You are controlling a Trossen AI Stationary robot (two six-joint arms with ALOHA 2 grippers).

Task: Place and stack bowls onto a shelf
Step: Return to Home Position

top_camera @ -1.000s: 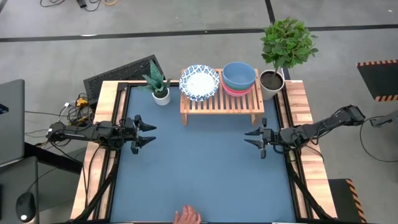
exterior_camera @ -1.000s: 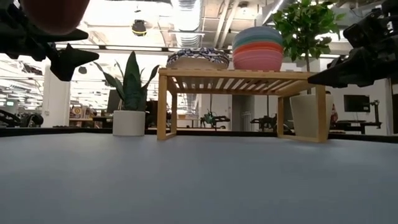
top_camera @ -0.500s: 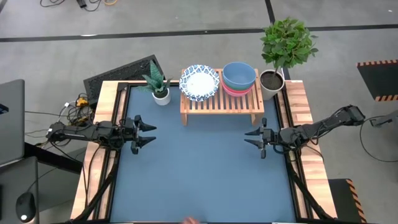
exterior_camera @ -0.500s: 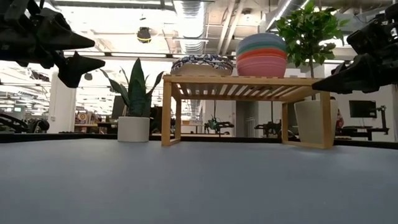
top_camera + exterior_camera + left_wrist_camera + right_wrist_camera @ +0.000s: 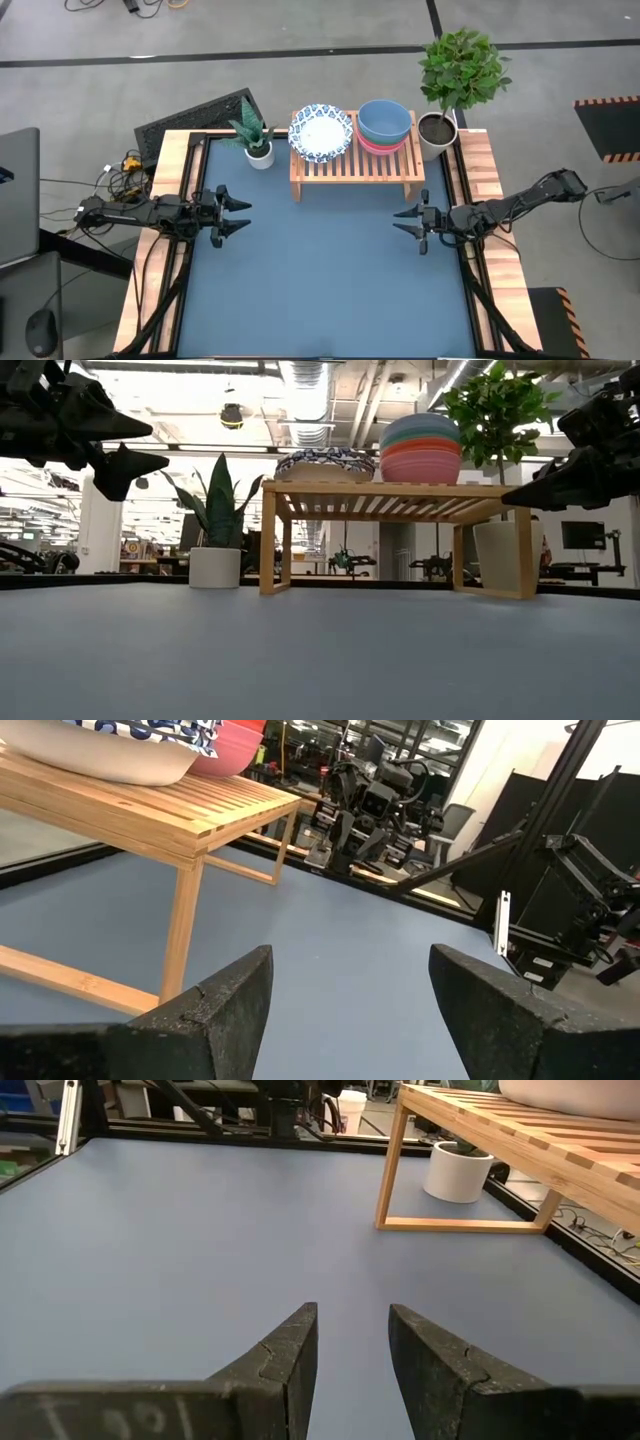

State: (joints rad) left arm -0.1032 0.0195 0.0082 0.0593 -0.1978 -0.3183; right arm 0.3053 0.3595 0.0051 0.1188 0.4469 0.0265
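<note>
Bowls (image 5: 384, 122) sit side by side on the shelf (image 5: 355, 165).

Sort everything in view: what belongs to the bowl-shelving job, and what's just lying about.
Job: shelf; patterned white bowls on it; coloured bowl stack beside them, light blue on top; left gripper and right gripper, both open and empty.
Lying about: spiky plant in a white pot; leafy potted plant; cables off the table's left edge.
</note>
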